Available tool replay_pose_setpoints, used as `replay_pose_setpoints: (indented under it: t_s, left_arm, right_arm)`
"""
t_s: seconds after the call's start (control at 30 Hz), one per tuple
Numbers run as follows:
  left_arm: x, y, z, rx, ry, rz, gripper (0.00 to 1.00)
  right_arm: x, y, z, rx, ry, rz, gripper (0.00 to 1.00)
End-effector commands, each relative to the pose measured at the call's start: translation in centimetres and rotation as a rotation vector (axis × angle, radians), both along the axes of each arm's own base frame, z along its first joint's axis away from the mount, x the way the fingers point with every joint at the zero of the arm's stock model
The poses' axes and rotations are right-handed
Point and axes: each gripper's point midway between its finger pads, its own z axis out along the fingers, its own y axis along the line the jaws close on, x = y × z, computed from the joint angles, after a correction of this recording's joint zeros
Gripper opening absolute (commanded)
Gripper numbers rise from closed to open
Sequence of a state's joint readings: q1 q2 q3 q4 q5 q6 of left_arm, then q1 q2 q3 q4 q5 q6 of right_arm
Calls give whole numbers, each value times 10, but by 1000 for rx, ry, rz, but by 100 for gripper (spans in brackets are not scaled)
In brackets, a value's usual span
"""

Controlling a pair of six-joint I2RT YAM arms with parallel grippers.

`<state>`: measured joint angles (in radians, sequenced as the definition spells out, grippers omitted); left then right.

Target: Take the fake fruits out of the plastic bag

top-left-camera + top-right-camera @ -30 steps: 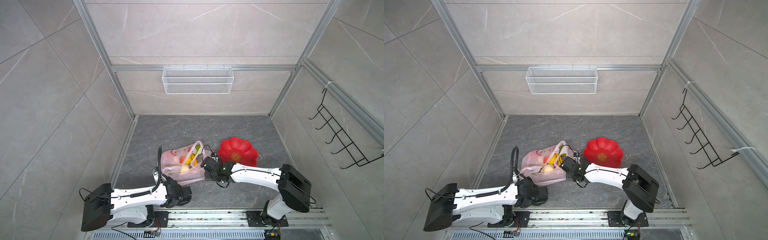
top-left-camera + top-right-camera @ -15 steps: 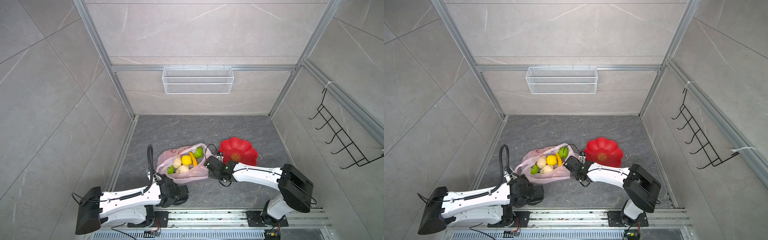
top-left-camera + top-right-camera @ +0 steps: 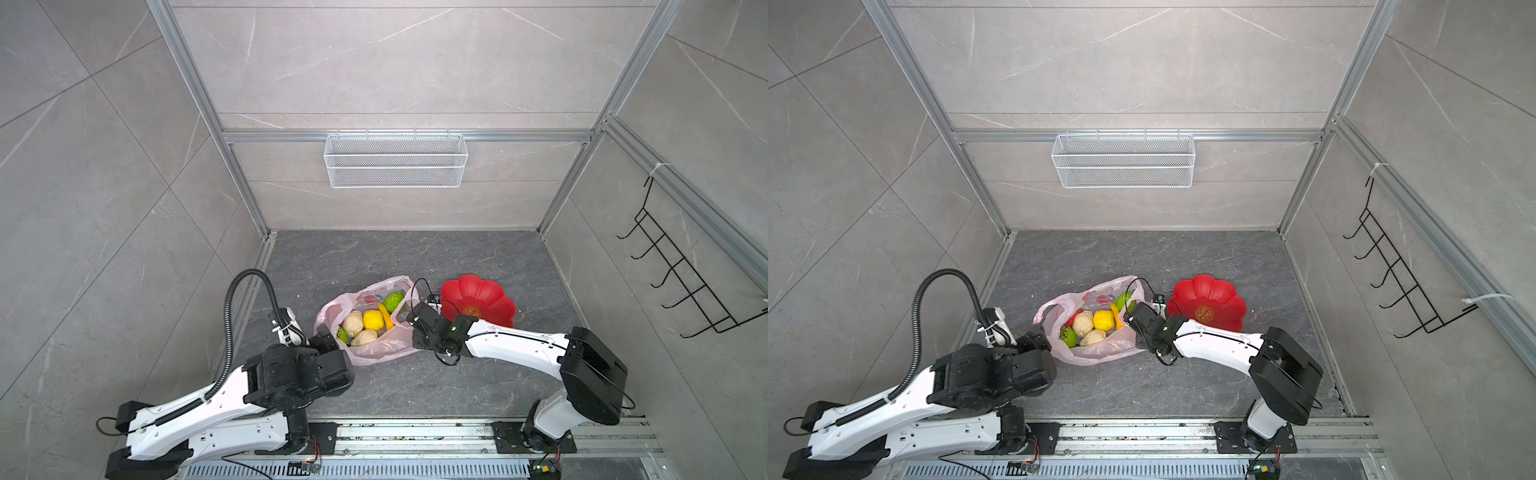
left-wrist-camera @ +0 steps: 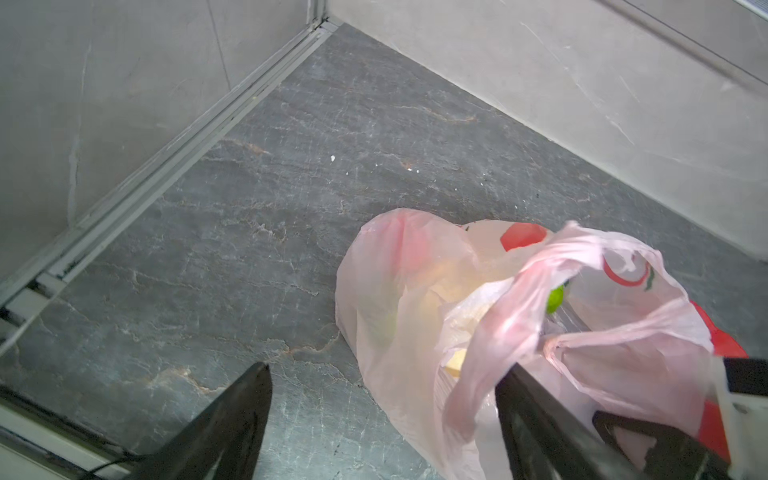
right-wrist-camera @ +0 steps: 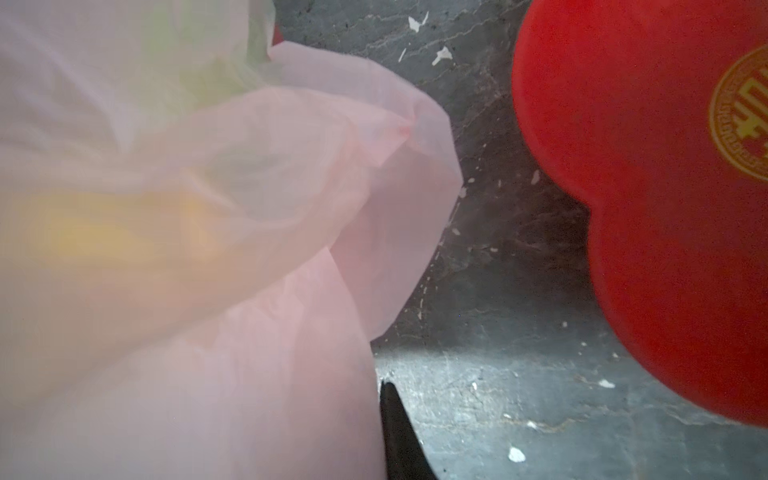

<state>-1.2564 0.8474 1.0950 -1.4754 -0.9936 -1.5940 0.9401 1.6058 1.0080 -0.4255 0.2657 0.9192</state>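
right end effector point(image 3: 409, 319) pinches plastic bag point(image 3: 376, 353)

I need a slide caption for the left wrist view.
Open left pincer at the bag; a handle hangs against one finger.

Plastic bag point(image 3: 376, 353): translucent pale pink, red printed marks.
Fake fruits point(image 3: 372, 319): yellow, green, beige.
Dish point(image 3: 478, 297): red, gold round emblem.
Floor point(image 3: 415, 257): dark grey, pale veining.
My arms point(image 3: 511, 345): white, black joints.
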Motion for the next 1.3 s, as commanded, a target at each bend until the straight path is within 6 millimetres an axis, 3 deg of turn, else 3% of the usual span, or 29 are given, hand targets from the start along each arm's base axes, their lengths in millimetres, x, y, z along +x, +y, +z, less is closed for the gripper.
replay_pose_setpoints:
  t_s: [0.0,0.17,0.27,0.3,0.37,0.57,0.77,0.9,1.07,1.17,1.27]
  left_arm:
    - [6,-5,28,148,-31,-145,95]
    - [25,-54,63,238,-26,-399,99]
    - [48,-83,73,221,30,-551,99]
    - [56,-98,70,203,67,-627,99]
    - [80,-110,64,171,130,-690,99]
    - [126,-161,18,187,354,-961,92]
    - [161,-170,-37,225,536,-1010,86]
    - [173,-157,-65,289,629,-961,81]
    - [183,-149,-66,337,583,-912,79]
    - [181,-144,-72,355,613,-897,69]
    - [171,-135,-88,363,671,-875,49]
  right_arm:
    - [2,4,5,18,-9,20,16]
    - [1,6,11,26,-16,37,16]
    - [0,5,14,29,-18,46,16]
    - [-1,4,13,30,-15,48,16]
    - [-3,4,13,33,-11,52,16]
    - [-5,0,13,36,-15,49,16]
    - [-7,1,10,44,-8,50,16]
    - [-8,-1,8,45,-7,49,16]
    - [-9,-2,5,48,-3,43,16]
    - [-9,-4,5,44,-6,37,16]
    - [-7,-7,5,43,-10,31,16]
